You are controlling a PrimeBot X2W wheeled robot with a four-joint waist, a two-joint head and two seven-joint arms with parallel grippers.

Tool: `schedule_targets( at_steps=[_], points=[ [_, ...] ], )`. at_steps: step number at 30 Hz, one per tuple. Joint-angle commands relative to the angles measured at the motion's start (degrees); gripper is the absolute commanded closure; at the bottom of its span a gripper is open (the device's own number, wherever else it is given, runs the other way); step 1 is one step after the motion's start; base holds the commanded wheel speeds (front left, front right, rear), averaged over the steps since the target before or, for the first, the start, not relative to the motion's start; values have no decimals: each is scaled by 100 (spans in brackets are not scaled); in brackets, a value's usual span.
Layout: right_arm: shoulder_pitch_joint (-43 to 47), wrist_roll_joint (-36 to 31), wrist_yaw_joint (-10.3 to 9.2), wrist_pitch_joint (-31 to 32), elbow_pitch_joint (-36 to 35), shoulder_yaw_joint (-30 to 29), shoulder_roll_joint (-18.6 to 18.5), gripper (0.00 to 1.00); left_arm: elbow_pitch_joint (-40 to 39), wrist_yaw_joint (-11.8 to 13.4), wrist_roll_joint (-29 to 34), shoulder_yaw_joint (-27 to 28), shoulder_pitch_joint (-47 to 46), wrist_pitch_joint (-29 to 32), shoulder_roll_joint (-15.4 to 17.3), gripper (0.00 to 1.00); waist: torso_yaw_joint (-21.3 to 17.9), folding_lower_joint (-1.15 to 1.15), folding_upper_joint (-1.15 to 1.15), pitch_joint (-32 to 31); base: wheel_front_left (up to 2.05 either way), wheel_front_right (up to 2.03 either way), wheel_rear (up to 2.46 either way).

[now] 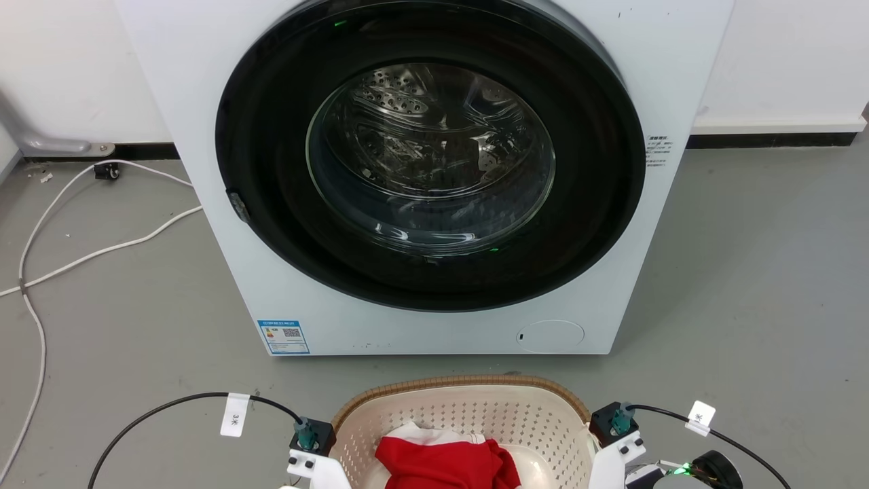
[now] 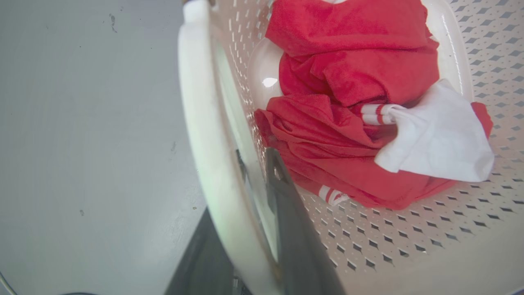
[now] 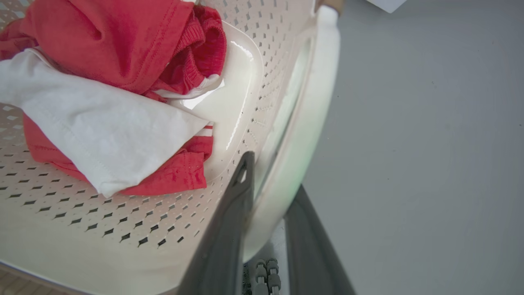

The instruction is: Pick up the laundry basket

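step: lift cream-white perforated plastic laundry basket, brown woven-look rim | left gripper, right gripper clamped on white side handles | raise both together, level

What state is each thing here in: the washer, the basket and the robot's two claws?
Washing machine door: shut.
Laundry basket: upright, holding crumpled red and white clothes.
Left gripper: fingers astride the left handle, seemingly shut on it.
Right gripper: fingers astride the right handle, seemingly shut on it.

Cable tag marked "3", washer sticker print illegible
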Motion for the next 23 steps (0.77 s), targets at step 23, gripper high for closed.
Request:
schedule_targets(
  at_steps=[23],
  points=[
    [-55, 102, -6, 20, -7, 129, -39, 100, 40, -63, -328, -366, -116, -106, 14, 100, 34, 0, 0, 11, 0, 0, 0]
  ],
)
